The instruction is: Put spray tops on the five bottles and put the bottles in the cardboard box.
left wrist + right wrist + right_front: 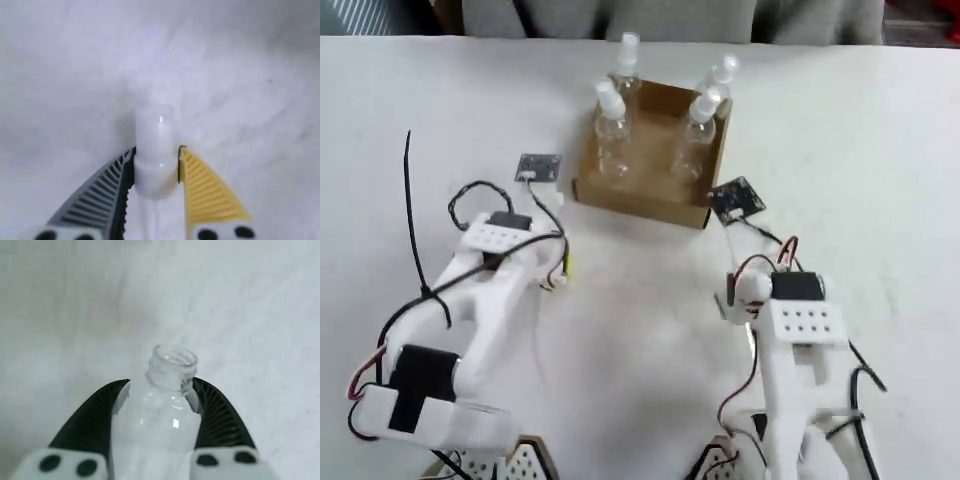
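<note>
High view: the box (640, 203) is sitting at the far middle of the table (860, 150). Four bottles (612, 140) are standing upright in it, each wearing one of the tops (609, 95). The left arm's small dark camera board (538, 167) is showing just left of the box and the right arm's at its near right corner; any print on them is too small to read. The left arm (485, 290) and right arm (800, 330) are sitting near left and near right, covering most of what they are holding.

Left wrist view: the left gripper (156, 151) is clamping a white top (155, 132) between a grey and a yellow finger, over the table. The top's lower part is blurring out.

Right wrist view: the right gripper (161, 385) is squeezing a clear bottle (157, 425) at its shoulder between black fingers. Its threaded neck is standing open, and its base is being cut off by the frame.
</note>
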Controlling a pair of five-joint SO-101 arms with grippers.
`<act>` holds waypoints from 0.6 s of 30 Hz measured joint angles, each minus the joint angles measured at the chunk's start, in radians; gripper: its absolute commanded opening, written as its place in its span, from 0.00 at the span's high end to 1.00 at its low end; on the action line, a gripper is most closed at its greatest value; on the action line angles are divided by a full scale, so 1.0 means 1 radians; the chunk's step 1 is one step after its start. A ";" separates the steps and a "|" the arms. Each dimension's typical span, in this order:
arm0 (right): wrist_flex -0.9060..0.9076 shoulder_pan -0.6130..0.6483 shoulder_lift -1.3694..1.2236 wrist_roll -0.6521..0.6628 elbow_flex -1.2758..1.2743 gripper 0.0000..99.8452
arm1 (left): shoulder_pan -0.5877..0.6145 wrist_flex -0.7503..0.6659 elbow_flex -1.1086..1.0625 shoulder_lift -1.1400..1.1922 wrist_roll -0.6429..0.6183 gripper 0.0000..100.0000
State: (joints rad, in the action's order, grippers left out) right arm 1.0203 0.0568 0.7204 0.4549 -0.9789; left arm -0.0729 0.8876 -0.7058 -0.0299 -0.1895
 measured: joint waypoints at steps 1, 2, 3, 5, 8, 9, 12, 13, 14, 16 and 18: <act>-0.020 -0.006 0.034 0.000 -0.006 0.98 | 0.002 -0.002 0.000 0.000 0.000 0.98; -0.041 -0.023 0.066 0.000 -0.011 0.98 | 0.002 -0.002 0.000 0.000 0.000 0.98; -0.072 -0.044 0.094 0.000 -0.014 0.98 | 0.002 -0.002 0.000 0.000 0.000 0.98; -0.158 -0.097 0.158 0.000 -0.014 0.98 | 0.002 -0.002 0.000 0.000 0.000 0.98; -0.299 -0.175 0.239 0.000 -0.020 0.98 | 0.002 -0.002 0.000 0.000 0.000 0.98; -0.348 -0.199 0.262 0.000 -0.032 0.98 | 0.002 -0.002 0.000 0.000 0.000 0.98; -0.497 -0.264 0.301 0.000 -0.094 0.98 | 0.002 -0.002 0.000 0.000 0.000 0.98; -0.551 -0.281 0.305 0.000 -0.123 0.98 | 0.002 -0.002 0.000 0.000 0.000 0.98; -0.608 -0.293 0.307 0.000 -0.157 0.98 | 0.002 -0.002 0.000 0.000 0.000 0.98; -0.729 -0.305 0.307 -0.002 -0.242 0.98 | 0.002 -0.002 0.000 0.000 0.000 0.98; -0.872 -0.305 0.307 -0.002 -0.328 0.98 | 0.002 -0.002 0.000 0.000 0.000 0.98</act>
State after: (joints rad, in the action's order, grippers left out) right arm 0.1488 -0.2486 1.0273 0.4534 -1.3073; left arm -0.0713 0.8861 -0.7058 -0.0299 -0.1895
